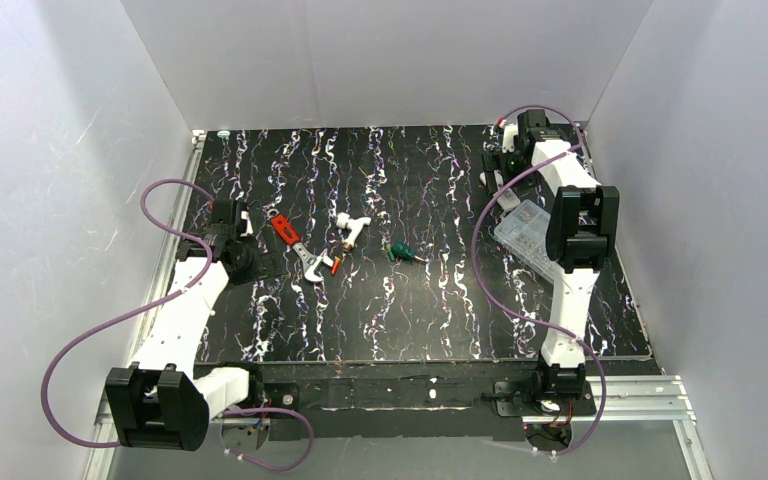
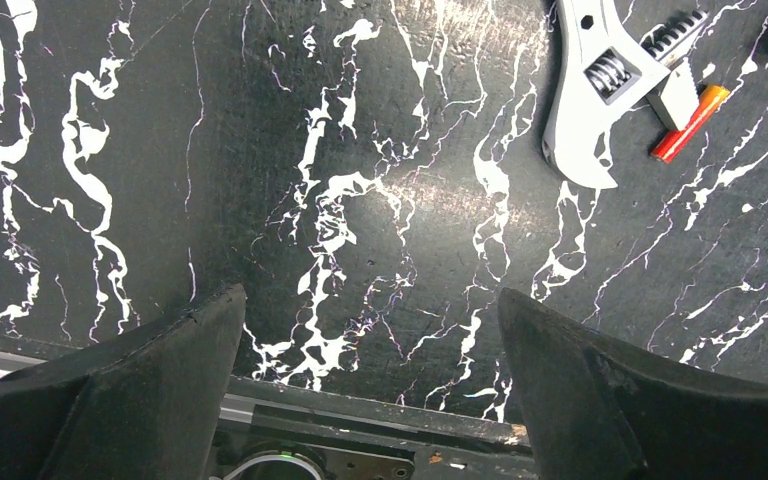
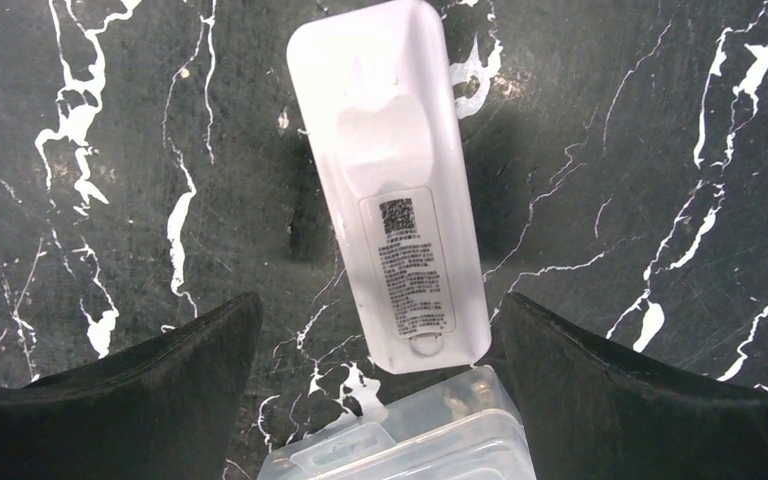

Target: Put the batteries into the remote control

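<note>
My right jaws (image 3: 380, 300) are released, the 2 fingers (image 3: 170, 370) spread wide. Between them in the right wrist view lies the remote control (image 3: 390, 190), near the far right corner of the desk (image 1: 430, 330). It lies flat, back up, with a printed label showing. The end nearest my fingers meets the clear plastic box (image 3: 410, 435); I cannot tell whether it touches the box or overlaps it.

My left jaws (image 2: 370, 300) are released too, fingers wide over bare desk near the left edge, gripping nothing. Further out toward the middle of the desk lies a wrench (image 2: 600, 85) with a grey head and a red handle. 1 red-orange battery (image 2: 690, 122) lies just beside its head, well apart from the remote control. Beyond that is a small white piece with a brass end (image 1: 352, 230), then a green-handled screwdriver (image 1: 400, 252) near the middle of the desk.
</note>
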